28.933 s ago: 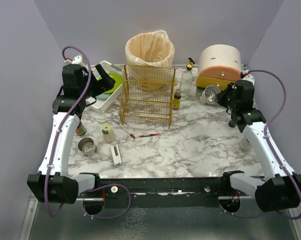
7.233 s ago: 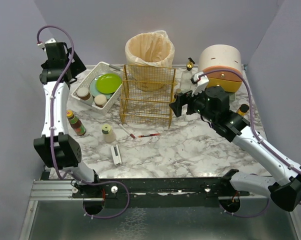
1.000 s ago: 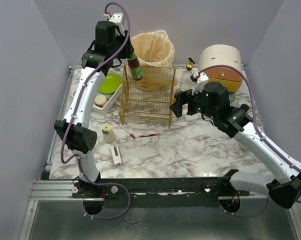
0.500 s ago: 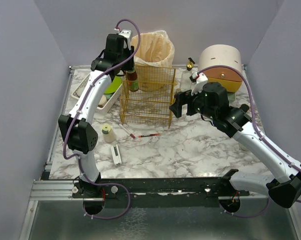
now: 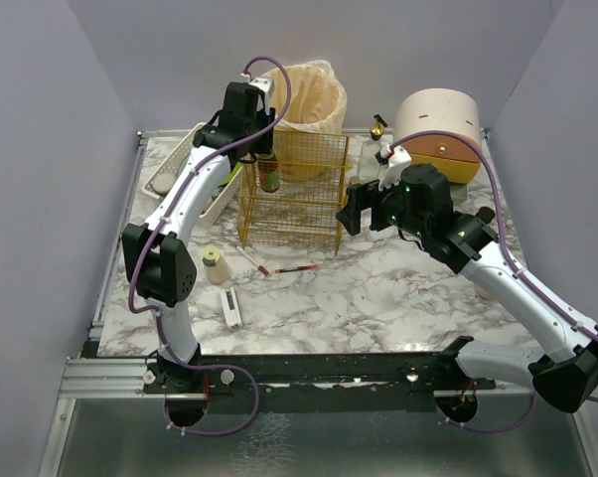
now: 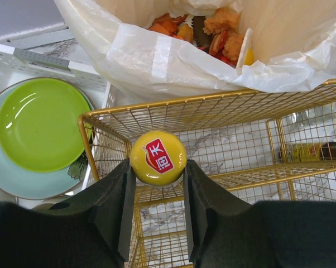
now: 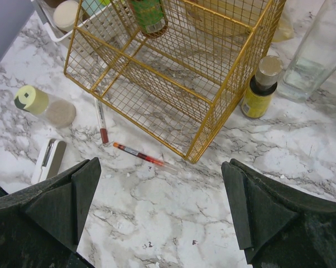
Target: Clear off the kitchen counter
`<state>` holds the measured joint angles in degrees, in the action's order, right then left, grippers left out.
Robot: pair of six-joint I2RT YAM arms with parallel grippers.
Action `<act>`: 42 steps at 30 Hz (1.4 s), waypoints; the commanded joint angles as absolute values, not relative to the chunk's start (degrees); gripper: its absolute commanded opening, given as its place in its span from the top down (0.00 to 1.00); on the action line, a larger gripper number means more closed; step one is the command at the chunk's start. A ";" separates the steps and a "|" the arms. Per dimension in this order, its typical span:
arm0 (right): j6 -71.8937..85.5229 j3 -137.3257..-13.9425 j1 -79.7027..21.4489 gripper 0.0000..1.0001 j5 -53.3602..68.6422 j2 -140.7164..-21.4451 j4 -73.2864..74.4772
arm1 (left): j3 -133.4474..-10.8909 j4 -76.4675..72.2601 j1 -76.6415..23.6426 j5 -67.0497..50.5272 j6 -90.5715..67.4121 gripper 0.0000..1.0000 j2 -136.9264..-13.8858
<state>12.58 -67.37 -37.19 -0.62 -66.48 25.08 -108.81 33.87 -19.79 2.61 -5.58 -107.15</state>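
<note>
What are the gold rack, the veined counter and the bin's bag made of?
Gold wire rack: likely thin metal wire, glossy gold coat; see-through grid. White grey-veined kitchen counter: marble look, smooth; stone or printed laminate, unclear. Translucent white bin bag: thin plastic film, crinkled, shiny.

I see all three views bright and evenly lit; the light is soft and comes from above. Shadows on the surface (image 5: 378, 298) are faint. The green plate (image 6: 39, 123) carries a small white glare. The left claw (image 6: 157, 178) is black, almost without detail. Both wrist views bend slightly at the edges.
</note>
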 commanded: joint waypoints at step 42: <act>11.76 -67.76 -37.53 0.00 -3.85 -66.50 25.05 | -105.34 27.65 -20.83 3.65 -5.61 0.36 -103.53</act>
